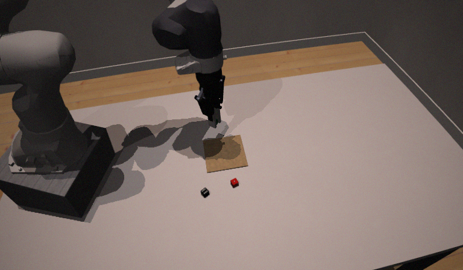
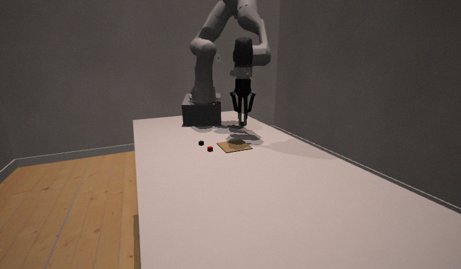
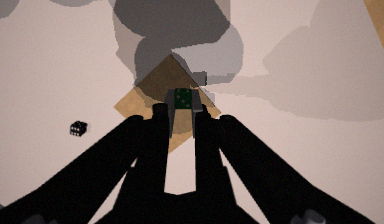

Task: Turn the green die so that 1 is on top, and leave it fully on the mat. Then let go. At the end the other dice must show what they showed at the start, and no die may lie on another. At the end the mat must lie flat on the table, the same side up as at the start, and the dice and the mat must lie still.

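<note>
My gripper (image 1: pixel 214 120) is shut on the green die (image 3: pixel 183 98) and holds it in the air above the far edge of the tan mat (image 1: pixel 225 152). In the wrist view the die sits between the two fingertips with the mat (image 3: pixel 163 98) below it. In the exterior view the gripper (image 2: pixel 242 122) hangs above and behind the mat (image 2: pixel 234 146). I cannot read the die's faces.
A black die (image 1: pixel 204 192) and a red die (image 1: pixel 234 182) lie on the table in front of the mat, apart from each other. They also show in the exterior view as the black die (image 2: pixel 201 143) and the red die (image 2: pixel 210 148). The robot base (image 1: pixel 50 171) stands at the left.
</note>
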`<state>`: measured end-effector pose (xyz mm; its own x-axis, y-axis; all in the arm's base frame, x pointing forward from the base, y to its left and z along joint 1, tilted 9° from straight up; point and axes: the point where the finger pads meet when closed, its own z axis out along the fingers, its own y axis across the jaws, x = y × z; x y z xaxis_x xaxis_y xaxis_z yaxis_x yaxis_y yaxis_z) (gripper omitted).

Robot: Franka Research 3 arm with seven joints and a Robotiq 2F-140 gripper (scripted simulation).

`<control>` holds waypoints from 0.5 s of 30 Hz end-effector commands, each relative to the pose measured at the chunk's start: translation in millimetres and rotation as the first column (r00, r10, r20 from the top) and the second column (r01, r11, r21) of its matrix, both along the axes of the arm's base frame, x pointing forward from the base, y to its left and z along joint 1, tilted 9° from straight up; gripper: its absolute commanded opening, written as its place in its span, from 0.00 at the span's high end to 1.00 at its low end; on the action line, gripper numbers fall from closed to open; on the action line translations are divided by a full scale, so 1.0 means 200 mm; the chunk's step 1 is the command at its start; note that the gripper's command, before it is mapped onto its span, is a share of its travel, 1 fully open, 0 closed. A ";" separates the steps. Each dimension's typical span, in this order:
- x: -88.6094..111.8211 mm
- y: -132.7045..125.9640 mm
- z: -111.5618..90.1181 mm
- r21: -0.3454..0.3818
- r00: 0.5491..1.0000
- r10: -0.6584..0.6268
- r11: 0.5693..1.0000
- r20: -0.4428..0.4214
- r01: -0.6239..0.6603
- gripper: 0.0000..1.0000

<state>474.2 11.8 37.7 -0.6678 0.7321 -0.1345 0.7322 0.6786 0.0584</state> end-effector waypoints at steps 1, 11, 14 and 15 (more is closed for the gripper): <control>0.04 -0.11 0.01 -0.027 0.986 0.168 0.985 -0.014 -0.168 0.91; 0.10 -0.31 0.03 -0.044 0.979 0.206 0.978 -0.003 -0.206 0.91; 0.10 -0.31 0.02 -0.084 0.978 0.205 0.976 0.035 -0.201 0.91; 0.09 -0.30 0.02 -0.106 0.977 0.205 0.974 0.055 -0.198 0.91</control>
<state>487.4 -47.0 39.6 -0.7616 0.6254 -0.1695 0.6286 0.7766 0.0409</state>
